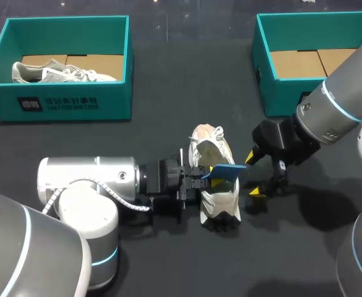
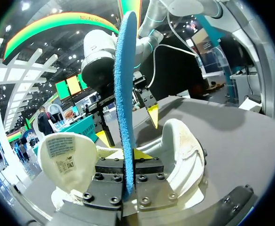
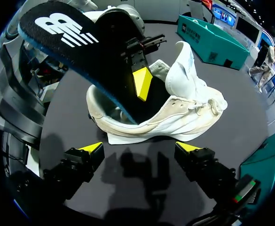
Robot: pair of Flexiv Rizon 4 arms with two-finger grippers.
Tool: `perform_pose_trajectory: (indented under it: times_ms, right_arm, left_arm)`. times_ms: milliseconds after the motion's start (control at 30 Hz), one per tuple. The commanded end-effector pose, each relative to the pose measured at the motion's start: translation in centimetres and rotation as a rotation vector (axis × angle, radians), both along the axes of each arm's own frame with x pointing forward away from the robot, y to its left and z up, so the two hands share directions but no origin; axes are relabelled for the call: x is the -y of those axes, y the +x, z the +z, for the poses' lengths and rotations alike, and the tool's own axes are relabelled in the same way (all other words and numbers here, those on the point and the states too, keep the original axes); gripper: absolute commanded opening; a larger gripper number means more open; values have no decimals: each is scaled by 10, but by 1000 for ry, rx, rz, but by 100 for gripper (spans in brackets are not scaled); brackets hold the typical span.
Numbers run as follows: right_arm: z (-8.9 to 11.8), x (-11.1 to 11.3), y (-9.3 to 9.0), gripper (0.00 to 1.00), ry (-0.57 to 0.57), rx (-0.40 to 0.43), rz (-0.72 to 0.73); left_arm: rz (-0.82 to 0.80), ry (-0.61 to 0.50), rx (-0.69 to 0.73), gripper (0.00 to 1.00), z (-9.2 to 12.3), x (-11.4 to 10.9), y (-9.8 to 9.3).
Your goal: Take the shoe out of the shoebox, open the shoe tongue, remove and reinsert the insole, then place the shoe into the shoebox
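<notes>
From above, a white-and-cream mesh running shoe point(image 1: 213, 154) stands on its sole at the middle of the matte black table point(image 1: 168, 117), toe toward the far edge. The left arm lies low along the near edge. Its gripper point(image 1: 202, 175) is clamped on a thin blue foam insole point(image 1: 227, 169), held across the shoe's opening. The right arm slants down from the right edge, and its gripper point(image 1: 253, 175) is just beside the shoe with its fingers spread. A teal cardboard shoebox point(image 1: 63, 102) sits at the far left corner with black print on its front wall and a grey-white trainer point(image 1: 57, 72) inside. A second teal shoebox point(image 1: 270, 86) sits at the far right corner.

In the left wrist view, the insole point(image 2: 125, 84) stands edge-on with a fuzzy blue face, pinched between the gripper's black bolted finger blocks. The shoe's padded tongue point(image 2: 62, 150) is folded open and shows a small printed label.

In the right wrist view, the yellow fingertips point(image 3: 92, 148) are wide apart with nothing between them, and the shoe point(image 3: 175, 120) is just ahead. The insole's top face point(image 3: 81, 47) is smooth black with a white logo, and its lower end dips into the shoe's opening.
</notes>
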State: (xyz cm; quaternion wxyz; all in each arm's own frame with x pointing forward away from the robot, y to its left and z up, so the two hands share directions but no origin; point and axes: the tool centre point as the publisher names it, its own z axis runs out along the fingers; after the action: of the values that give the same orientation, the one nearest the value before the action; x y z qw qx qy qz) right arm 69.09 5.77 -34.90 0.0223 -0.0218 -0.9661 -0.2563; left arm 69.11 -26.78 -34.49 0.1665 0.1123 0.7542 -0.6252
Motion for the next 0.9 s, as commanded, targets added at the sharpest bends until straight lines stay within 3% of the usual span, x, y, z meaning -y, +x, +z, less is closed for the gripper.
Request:
perform_pose_trajectory:
  times_ms: [33, 133, 200, 367, 667, 900]
  right_arm:
    - [0, 0, -1, 100, -1, 1, -1]
    - [0, 0, -1, 100, -1, 1, -1]
    - [0, 0, -1, 100, -1, 1, -1]
    - [0, 0, -1, 100, -1, 1, -1]
    - [0, 0, -1, 100, -1, 1, -1]
    - [0, 0, -1, 100, -1, 1, -1]
  left_arm:
    - [3, -8, 0, 0, -1, 1, -2]
    - [4, -20, -1, 2, 3, 1, -3]
    - [3, -24, -3, 18, 5, 1, -4]
    - [-4, -40, 4, 40, 12, 1, -7]
    - [-17, -61, 29, 44, 25, 6, -14]
    - [-22, -68, 53, 42, 38, 12, -20]
